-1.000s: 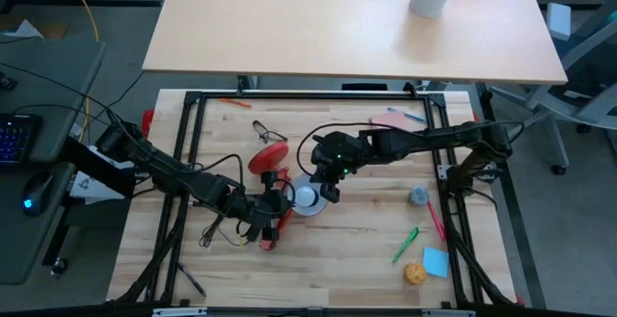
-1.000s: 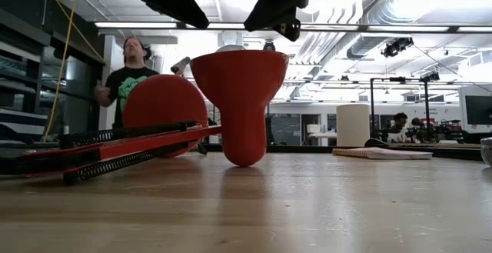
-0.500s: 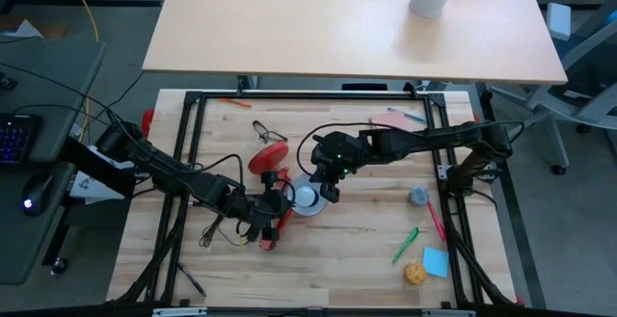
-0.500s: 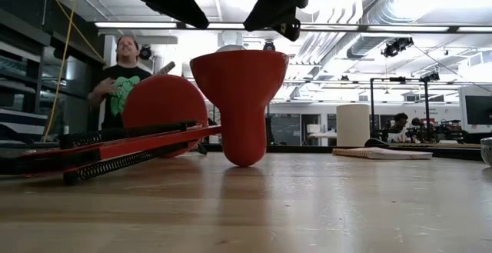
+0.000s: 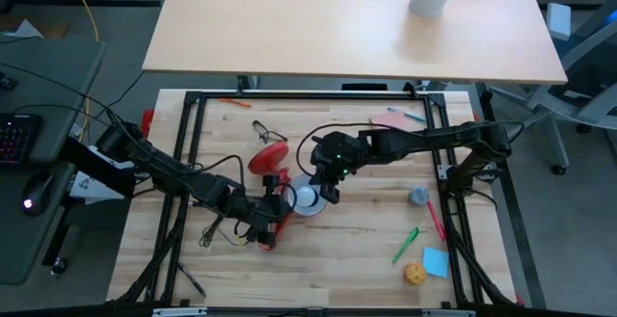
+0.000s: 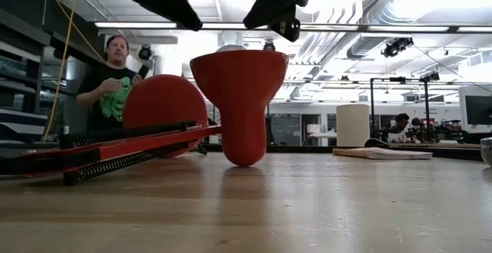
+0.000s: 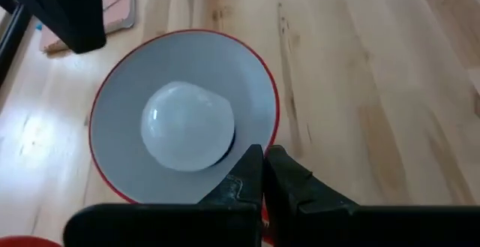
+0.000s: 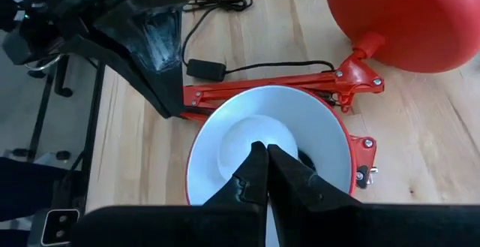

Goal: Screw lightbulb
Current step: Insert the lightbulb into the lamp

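The lightbulb (image 7: 187, 125) is small, white and round-topped. It sits base down inside the lamp's shade (image 7: 120, 104), which is white inside and red outside and stands mouth up on the table (image 6: 240, 99). The bulb's top just shows over the rim in the low view (image 6: 231, 48). My left gripper (image 7: 263, 161) is shut and hovers above the shade's rim on the side toward the table's left (image 5: 276, 206). My right gripper (image 8: 262, 161) is shut and hovers above the bulb (image 8: 251, 138), a little to the shade's right (image 5: 329, 193). The low view shows both grippers clear of the shade.
The lamp's red sprung arm (image 6: 115, 149) lies on the table left of the shade, with its round red base (image 5: 268, 156) behind and a black cord (image 5: 217, 230) nearby. A grey-blue lump (image 5: 417, 196), green pen (image 5: 405, 244) and blue note (image 5: 436, 261) lie at the right. A person (image 6: 108, 84) stands beyond the table.
My left gripper has barely moved, still shut. The lamp, the bulb and my right gripper have kept still.
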Controlling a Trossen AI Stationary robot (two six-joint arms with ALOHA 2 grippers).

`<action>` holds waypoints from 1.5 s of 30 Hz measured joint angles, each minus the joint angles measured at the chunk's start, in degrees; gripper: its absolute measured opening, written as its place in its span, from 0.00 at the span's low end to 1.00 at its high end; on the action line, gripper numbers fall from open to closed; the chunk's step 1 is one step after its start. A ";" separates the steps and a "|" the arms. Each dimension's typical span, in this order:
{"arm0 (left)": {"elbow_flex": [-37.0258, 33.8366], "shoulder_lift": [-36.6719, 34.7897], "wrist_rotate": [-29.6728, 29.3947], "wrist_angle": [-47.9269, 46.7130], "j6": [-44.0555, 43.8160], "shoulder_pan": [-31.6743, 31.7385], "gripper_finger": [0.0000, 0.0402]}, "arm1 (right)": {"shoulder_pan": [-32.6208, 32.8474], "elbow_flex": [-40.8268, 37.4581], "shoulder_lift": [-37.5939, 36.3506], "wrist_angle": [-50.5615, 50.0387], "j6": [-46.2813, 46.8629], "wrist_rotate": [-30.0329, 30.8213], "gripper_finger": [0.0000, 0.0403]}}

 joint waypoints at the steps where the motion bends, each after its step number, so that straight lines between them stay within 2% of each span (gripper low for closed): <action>1: 0.00 0.04 -0.33 -0.29 0.01 0.00 0.00 | -0.02 0.00 0.46 0.09 0.15 0.00 0.00; 7: 0.00 2.22 -2.54 0.72 0.46 0.29 0.00 | -0.02 -0.02 4.45 1.94 1.33 -3.28 0.00; 16: -0.02 4.10 -3.76 1.85 -1.06 0.76 0.00 | -0.02 -0.02 4.72 2.40 1.02 -3.38 0.00; 20: -0.02 4.30 -3.68 2.43 -1.24 1.26 0.00 | 0.00 -0.02 4.72 1.80 1.24 -1.05 0.00; 32: -0.02 4.42 -4.21 3.70 -4.66 3.78 0.00 | -1.15 -0.02 4.72 2.13 2.17 0.47 0.00; 40: -0.02 4.51 -3.51 3.74 -6.42 3.26 0.00 | -1.15 -0.02 4.72 0.64 1.56 3.70 0.00; 45: 0.48 4.40 -1.71 4.67 -4.45 2.79 0.00 | -1.15 -0.02 4.11 0.29 1.13 3.85 0.00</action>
